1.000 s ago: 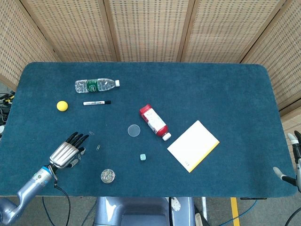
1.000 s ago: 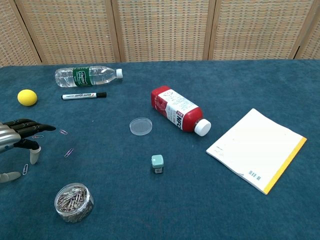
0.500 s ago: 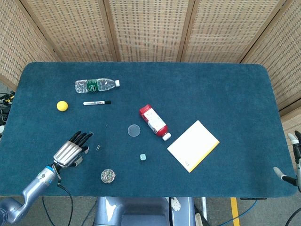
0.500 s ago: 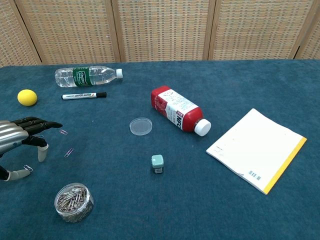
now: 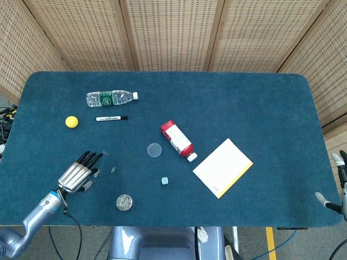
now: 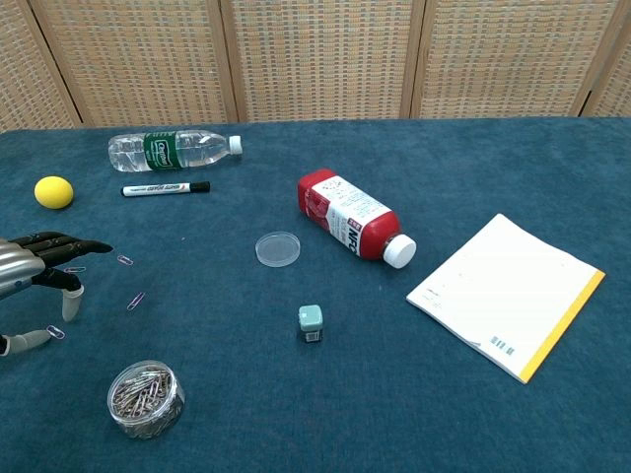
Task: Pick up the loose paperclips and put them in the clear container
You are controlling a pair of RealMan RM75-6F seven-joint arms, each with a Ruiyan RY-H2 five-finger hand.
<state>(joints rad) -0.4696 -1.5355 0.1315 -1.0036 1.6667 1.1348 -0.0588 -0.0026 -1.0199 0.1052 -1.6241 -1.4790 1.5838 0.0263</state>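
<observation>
The left hand [image 5: 77,174] hovers low over the table's [image 5: 260,108] near-left part with its fingers [image 6: 69,244] spread apart and stretched forward, gripping nothing. Loose paperclips lie around it: one [image 6: 75,269] just under the fingertips, one [image 6: 125,260] just ahead of them, one [image 6: 136,301] a little nearer the middle, and one [image 6: 55,332] by the thumb. The clear container [image 6: 146,398], already holding a heap of clips, stands near the front edge, right of the hand. Its round lid [image 6: 277,248] lies apart, toward the centre, beside a red bottle [image 6: 347,220] on its side. A small teal cube [image 6: 311,322] sits in front of the lid. Farther back lie a marker [image 6: 166,188], a water bottle [image 6: 174,150] and a yellow ball [image 6: 53,191]. A notepad [image 6: 505,293] lies to the right. The right hand [image 5: 337,181] shows only partly at the frame's edge; it is open and still, raised above the table.
</observation>
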